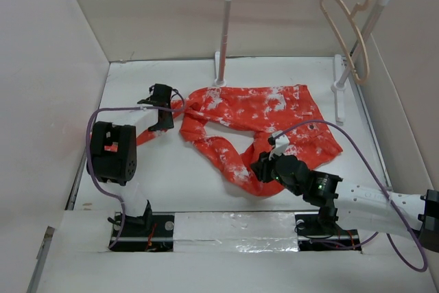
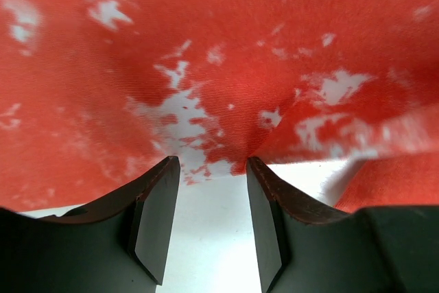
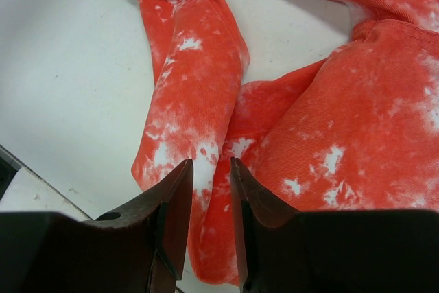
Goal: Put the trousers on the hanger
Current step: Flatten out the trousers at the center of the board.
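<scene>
Reaching the trousers' (image 1: 274,111) far leg with left gripper (image 2: 210,164) released; crouching over the near leg, right gripper (image 3: 211,164) narrowly parted, apparently empty; hanger (image 1: 336,38) only overhead.

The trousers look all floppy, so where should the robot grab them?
Probably a leg, pinched at a slant: the trousers lie flat and limp on the table, so only a raised fold can be pinched. The rumpled leg under the right gripper offers one; the left gripper sits at the cloth's edge.
</scene>
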Motion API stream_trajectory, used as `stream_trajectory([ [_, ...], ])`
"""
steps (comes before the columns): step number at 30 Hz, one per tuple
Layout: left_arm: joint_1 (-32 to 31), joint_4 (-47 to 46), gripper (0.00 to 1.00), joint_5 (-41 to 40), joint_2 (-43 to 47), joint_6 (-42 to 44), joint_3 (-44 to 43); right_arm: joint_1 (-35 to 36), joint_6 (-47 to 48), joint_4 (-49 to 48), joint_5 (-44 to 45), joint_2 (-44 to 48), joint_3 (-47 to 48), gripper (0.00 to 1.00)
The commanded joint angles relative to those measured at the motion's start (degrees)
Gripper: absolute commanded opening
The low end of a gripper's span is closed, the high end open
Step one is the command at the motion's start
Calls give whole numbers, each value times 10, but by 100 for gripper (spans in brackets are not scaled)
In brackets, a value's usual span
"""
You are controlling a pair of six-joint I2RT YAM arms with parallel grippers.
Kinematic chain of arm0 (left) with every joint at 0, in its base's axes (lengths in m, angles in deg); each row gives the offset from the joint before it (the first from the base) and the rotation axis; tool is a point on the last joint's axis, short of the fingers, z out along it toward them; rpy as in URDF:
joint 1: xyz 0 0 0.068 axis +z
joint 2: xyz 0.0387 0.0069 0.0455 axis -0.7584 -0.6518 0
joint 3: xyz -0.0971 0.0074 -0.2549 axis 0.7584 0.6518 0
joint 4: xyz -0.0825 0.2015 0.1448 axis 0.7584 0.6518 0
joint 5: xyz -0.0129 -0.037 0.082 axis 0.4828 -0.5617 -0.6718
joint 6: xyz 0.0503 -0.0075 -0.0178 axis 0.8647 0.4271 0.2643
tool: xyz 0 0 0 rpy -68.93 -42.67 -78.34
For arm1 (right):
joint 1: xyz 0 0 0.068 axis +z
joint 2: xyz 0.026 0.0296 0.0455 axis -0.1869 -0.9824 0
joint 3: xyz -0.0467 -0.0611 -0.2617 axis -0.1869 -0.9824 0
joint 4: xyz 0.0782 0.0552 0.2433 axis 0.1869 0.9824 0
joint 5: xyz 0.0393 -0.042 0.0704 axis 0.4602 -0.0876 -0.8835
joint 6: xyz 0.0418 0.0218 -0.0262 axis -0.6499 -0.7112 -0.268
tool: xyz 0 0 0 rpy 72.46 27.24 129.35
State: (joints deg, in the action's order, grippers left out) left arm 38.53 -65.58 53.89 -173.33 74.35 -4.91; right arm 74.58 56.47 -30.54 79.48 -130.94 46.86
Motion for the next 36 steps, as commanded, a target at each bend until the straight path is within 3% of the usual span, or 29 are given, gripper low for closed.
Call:
stream_trajectory([
  [1,0,21,41,21,-14,10,-19,-1,4,-30,5,0,8,35],
  [5,0,14,39,40,0,10,-11,-1,4,-31,9,-7,10,40],
  [9,0,13,39,47,3,11,-8,-1,7,-37,7,-25,11,59],
  [16,0,21,34,30,-21,9,-17,-1,1,-27,6,-77,37,66],
  [18,0,29,20,16,-35,7,-34,-1,5,-29,1,-93,44,72],
  [20,0,39,0,-11,-35,-2,-44,-1,7,-30,-7,-124,67,74],
  [24,0,32,0,-30,27,-11,-51,-1,-12,-27,-28,-199,113,74],
  [26,0,21,0,-40,58,-14,-49,-1,-17,-45,-52,-251,120,70],
  [29,0,19,0,-76,113,-26,-55,5,-24,-80,-65,-295,117,41],
  [30,0,16,0,-83,135,-30,-56,5,-31,-80,-64,-313,112,27],
  [32,0,6,0,-78,153,-35,-56,21,-42,-83,-43,-315,101,16],
  [33,0,3,0,-63,160,-34,-52,21,-50,-83,-42,-306,94,6],
  [36,-1,10,0,0,148,-20,-43,34,-67,-69,-30,-274,73,5],
])
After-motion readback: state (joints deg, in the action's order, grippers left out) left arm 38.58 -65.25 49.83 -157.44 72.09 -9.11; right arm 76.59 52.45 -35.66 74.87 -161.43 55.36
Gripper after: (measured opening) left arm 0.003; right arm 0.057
